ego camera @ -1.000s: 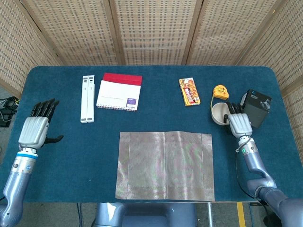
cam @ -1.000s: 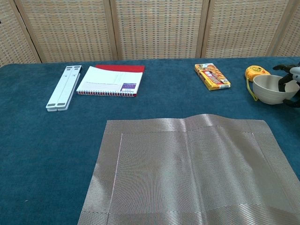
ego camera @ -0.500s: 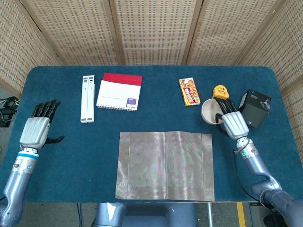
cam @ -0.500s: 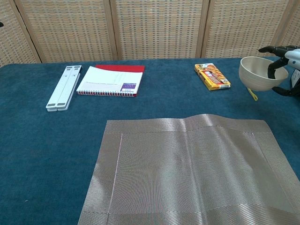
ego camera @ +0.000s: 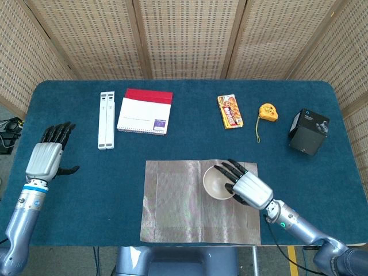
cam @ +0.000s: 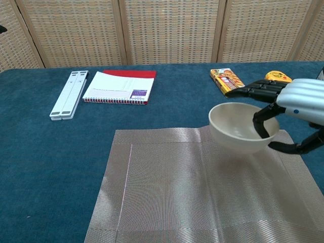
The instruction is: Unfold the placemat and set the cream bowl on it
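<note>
One bowl (ego camera: 218, 181) held by the right hand (ego camera: 248, 188) above the unfolded placemat (ego camera: 178, 201), right of frame centre.

Right hand pinches the bowl rim: a finger hooks inside the bowl and the thumb lies under its outer wall, the other fingers extending over the rim; in the chest view the bowl (cam: 242, 126) appears raised clear of the placemat (cam: 167, 197), over its upper-right part. Left hand (ego camera: 45, 158) is at the left edge of the frame, fingers spread, holding nothing, above the blue worktop (ego camera: 86, 184). Along the upper part of the worktop, left to right: white stand (ego camera: 106, 119), notebook (ego camera: 145, 111), snack box (ego camera: 229, 111), tape measure (ego camera: 267, 111), black box (ego camera: 309, 131).
</note>
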### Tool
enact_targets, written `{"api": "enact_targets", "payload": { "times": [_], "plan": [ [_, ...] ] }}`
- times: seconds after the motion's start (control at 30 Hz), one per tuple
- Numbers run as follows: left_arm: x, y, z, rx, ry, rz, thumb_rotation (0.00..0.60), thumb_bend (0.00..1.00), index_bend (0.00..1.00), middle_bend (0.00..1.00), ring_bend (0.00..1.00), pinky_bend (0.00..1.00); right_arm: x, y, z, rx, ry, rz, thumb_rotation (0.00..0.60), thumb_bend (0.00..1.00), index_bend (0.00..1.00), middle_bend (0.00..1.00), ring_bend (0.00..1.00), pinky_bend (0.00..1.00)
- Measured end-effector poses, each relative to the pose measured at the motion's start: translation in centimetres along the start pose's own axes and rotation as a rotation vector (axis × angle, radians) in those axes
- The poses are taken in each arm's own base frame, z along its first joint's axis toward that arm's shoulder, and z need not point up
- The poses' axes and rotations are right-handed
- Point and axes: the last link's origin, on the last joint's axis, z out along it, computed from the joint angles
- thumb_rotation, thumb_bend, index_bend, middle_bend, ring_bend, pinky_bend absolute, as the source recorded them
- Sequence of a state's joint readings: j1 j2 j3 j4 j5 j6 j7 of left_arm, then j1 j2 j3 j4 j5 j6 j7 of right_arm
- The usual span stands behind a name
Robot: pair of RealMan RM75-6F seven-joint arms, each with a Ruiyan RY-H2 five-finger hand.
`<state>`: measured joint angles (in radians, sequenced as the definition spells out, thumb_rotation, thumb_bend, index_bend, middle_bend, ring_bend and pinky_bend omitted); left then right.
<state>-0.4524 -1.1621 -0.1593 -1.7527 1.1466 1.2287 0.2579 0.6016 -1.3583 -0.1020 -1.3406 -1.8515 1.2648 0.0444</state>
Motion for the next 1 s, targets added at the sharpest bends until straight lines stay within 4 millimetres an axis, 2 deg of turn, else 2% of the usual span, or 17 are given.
{"api": "enact_targets", "payload": {
  "times": [0.13, 0.4, 0.57, 0.73, 1.0],
  "plan": [
    [-0.1, 0.0, 0.1, 0.0, -0.004, 0.001, 0.6, 0.0, 0.0, 0.0, 0.0, 0.0, -0.1, -2.9, 0.0, 0.097, -0.034, -0.017, 0.6, 0.59, 0.68, 0.0, 0.0, 0.0],
    [-0.2, 0.1, 0.0, -0.002, -0.007, 0.005, 0.6, 0.0, 0.0, 0.0, 0.0, 0.0, -1.9, -4.6, 0.4, 0.157, -0.126, -0.067, 0.6, 0.58, 0.68, 0.0, 0.0, 0.0],
    [-0.2, 0.1, 0.1, -0.002, -0.008, 0.004, 0.6, 0.0, 0.0, 0.0, 0.0, 0.0, -3.0, -4.2, 0.6, 0.148, -0.165, -0.105, 0.6, 0.59, 0.68, 0.0, 0.0, 0.0],
    [-0.2, 0.1, 0.0, -0.004, -0.007, 0.003, 0.6, 0.0, 0.0, 0.0, 0.0, 0.0, -3.8, -3.0, 0.7, 0.102, -0.198, -0.124, 0.6, 0.58, 0.67, 0.0, 0.0, 0.0],
    [-0.3, 0.3, -0.1, -0.009, -0.008, 0.005, 0.6, 0.0, 0.0, 0.0, 0.0, 0.0, -4.0, -2.6, 1.4, 0.083, -0.194, -0.132, 0.6, 0.58, 0.68, 0.0, 0.0, 0.0]
  ]
}}
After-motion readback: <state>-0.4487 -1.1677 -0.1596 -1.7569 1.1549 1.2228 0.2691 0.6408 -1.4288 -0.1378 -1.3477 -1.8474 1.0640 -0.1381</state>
